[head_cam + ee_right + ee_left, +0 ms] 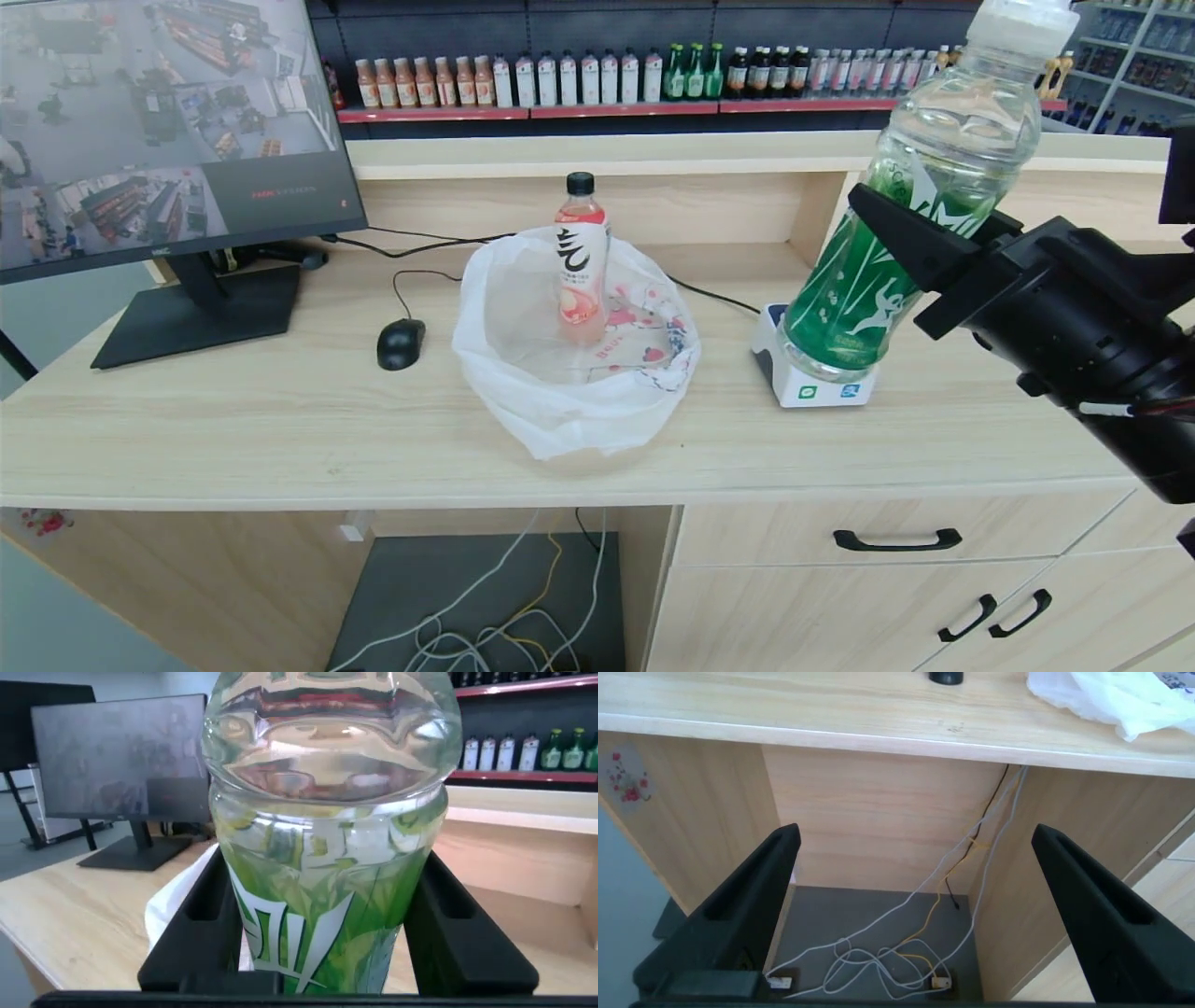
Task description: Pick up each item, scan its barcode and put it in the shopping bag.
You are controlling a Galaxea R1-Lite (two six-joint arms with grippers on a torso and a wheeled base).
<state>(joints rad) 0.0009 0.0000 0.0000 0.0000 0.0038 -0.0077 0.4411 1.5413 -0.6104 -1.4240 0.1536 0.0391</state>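
Note:
My right gripper (920,238) is shut on a clear bottle with a green label (910,215), held tilted just above the white barcode scanner (812,378) on the counter's right side. The right wrist view has the green bottle (327,859) clamped between the black fingers (201,919). A white shopping bag (574,350) lies open at the counter's middle, with a pink bottle with a black cap (581,261) standing upright inside it. My left gripper (915,905) hangs open below the counter's front edge, with nothing between its fingers.
A monitor (159,121) stands at the back left, with a black mouse (400,343) and its cable beside the bag. Drawers with black handles (896,539) sit under the right side. Loose cables (906,952) lie under the counter. Bottle shelves (653,79) line the back.

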